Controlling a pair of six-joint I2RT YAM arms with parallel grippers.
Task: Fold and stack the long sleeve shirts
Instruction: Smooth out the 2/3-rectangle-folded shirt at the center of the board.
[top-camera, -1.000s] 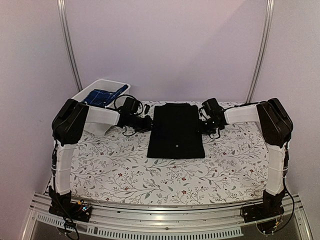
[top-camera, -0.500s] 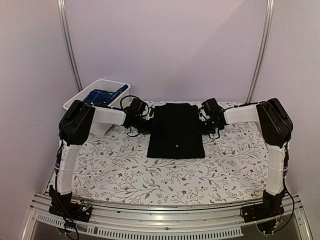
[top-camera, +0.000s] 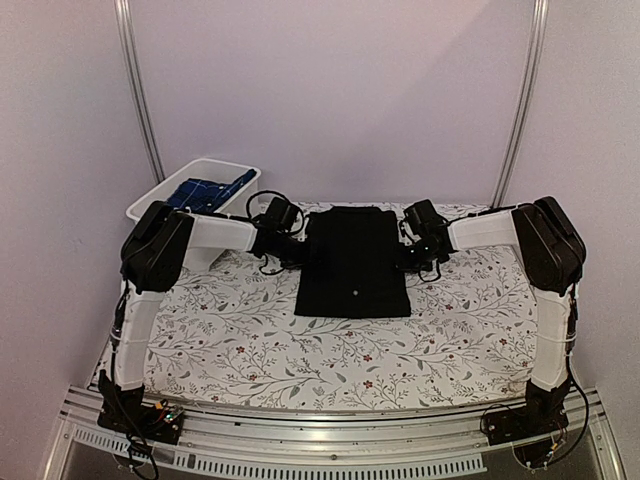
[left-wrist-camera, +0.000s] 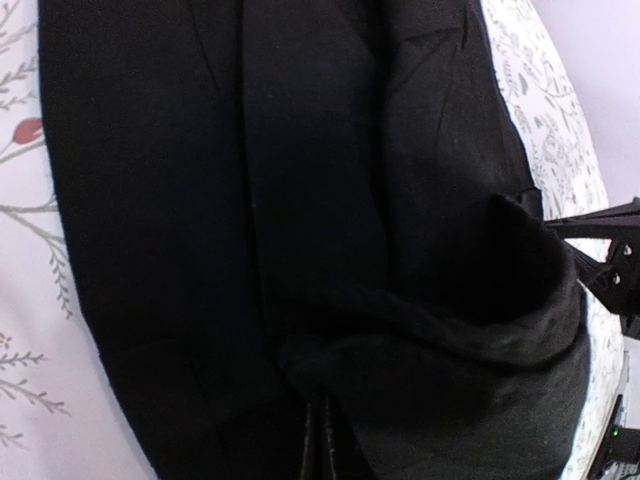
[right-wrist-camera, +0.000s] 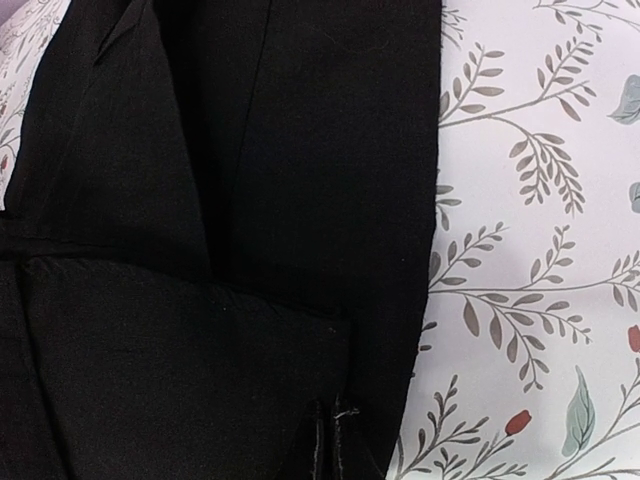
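From above, the left gripper (top-camera: 298, 247) and right gripper (top-camera: 406, 252) are pinching the side edges of the black shirt (top-camera: 352, 265), which is lying centre. The plaid shirt (top-camera: 205, 190) is sitting in the far-left tub (top-camera: 150, 204). At the left wrist, closed fingertips (left-wrist-camera: 312, 455) are biting bunched layers, and one layer could be slipping free. At the right wrist, the pinch is sitting near the hem, so uneven lifting risks skewing the fold.

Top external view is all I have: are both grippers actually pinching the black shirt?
Observer: Left wrist view shows the left gripper shut, the black shirt bunched around its tips.
Operator: And the right one?
Observer: Right wrist view shows the right gripper shut on the shirt's edge, beside the floral tablecloth.
Operator: Is the cloth lying flat there?
Observer: No, the left wrist view shows a raised fold running ahead of the tips.
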